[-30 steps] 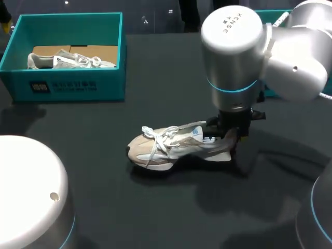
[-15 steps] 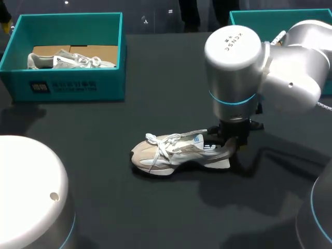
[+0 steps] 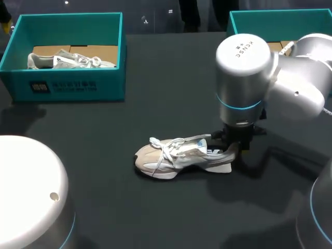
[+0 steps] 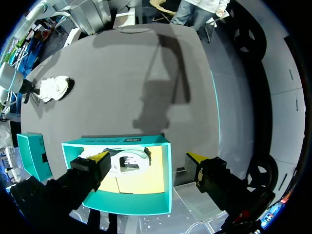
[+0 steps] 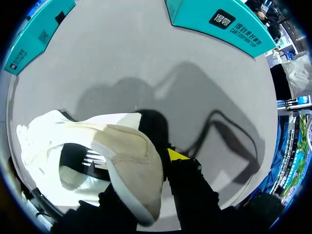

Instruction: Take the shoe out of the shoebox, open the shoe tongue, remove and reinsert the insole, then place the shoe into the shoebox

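1. Shifted since a second ago: the right arm (image 3: 249,78) has moved a little toward its own side, and the shoe (image 3: 176,155) has moved with it across the table.
2. Right claw (image 3: 236,144) is pinching the shoe's heel. In the right wrist view one yellow-tipped finger (image 5: 178,155) sits outside the heel collar; the other is hidden by the shoe (image 5: 97,146).
3. The shoe lies sole-down near the table's middle, toe pointing toward the left arm's side, laces loose over the tongue.
4. Left claw (image 4: 147,158) is spread wide and holding nothing. It hangs short of the left shoebox (image 4: 165,170), well apart from the shoe on the table (image 4: 53,87).
5. Left shoebox (image 3: 67,85), teal, at the far left corner: holds a second shoe (image 3: 72,59) lying on tan card.
6. Right shoebox (image 3: 259,15), teal, at the far right: mostly hidden behind the right arm, so I cannot tell its contents.
7. The table (image 3: 155,218) is dark and matte, with arm shadows beside the shoe.
8. Left arm (image 3: 31,197) sits at the near left corner.
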Controlling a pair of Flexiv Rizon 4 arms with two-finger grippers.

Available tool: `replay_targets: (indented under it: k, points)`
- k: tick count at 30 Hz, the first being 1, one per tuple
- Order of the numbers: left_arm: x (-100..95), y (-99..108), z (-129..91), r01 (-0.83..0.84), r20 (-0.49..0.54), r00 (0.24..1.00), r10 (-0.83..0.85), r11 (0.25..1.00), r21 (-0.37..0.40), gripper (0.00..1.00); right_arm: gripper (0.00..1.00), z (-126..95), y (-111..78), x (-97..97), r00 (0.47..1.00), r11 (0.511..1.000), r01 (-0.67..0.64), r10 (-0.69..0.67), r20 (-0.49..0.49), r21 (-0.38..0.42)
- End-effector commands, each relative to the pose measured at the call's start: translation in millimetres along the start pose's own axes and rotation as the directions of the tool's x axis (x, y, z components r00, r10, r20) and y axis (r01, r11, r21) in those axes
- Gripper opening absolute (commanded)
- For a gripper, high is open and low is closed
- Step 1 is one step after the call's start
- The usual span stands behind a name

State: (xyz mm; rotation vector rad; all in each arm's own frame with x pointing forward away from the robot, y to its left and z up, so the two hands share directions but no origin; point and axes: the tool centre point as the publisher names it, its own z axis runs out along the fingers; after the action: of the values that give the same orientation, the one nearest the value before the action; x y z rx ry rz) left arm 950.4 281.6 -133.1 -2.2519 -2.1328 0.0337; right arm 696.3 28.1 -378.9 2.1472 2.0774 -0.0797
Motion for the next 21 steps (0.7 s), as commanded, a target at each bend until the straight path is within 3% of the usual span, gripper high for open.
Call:
replay_targets:
  k: [1, 12, 15, 16, 17, 21]
  points:
    - [0.3, -0.7, -0.3, -0.001, -0.002, 1.000, 0.001, 1.000, -0.001, 1.00, 0.00, 6.4, -0.5, -0.4, 1.000, 1.000, 0.003, -0.003, -0.007, 0.006]
    - [0.3, -0.7, -0.3, -0.001, -0.002, 1.000, 0.001, 1.000, -0.001, 1.00, 0.00, 16.7, -0.3, 3.6, 1.000, 1.000, 0.016, -0.016, -0.023, 0.026]
    - [0.3, -0.7, -0.3, -0.001, -0.002, 1.000, 0.001, 1.000, -0.001, 1.00, 0.45, 16.7, 0.2, 3.7, 0.999, 0.999, 0.018, -0.017, -0.027, 0.029]
    - [0.3, -0.7, -0.3, -0.001, -0.002, 1.000, 0.001, 1.000, -0.001, 1.00, 0.77, 15.5, 0.9, 3.4, 0.999, 0.999, 0.019, -0.018, -0.027, 0.029]
    - [0.3, -0.7, -0.3, -0.001, -0.002, 1.000, 0.001, 1.000, -0.001, 1.00, 0.98, 13.6, 1.5, 3.8, 0.999, 0.999, 0.020, -0.019, -0.026, 0.031]
    - [0.3, -0.7, -0.3, -0.001, -0.002, 1.000, 0.001, 1.000, -0.001, 1.00, 1.00, 4.2, 4.5, 3.5, 0.999, 0.999, 0.035, -0.034, -0.019, 0.038]
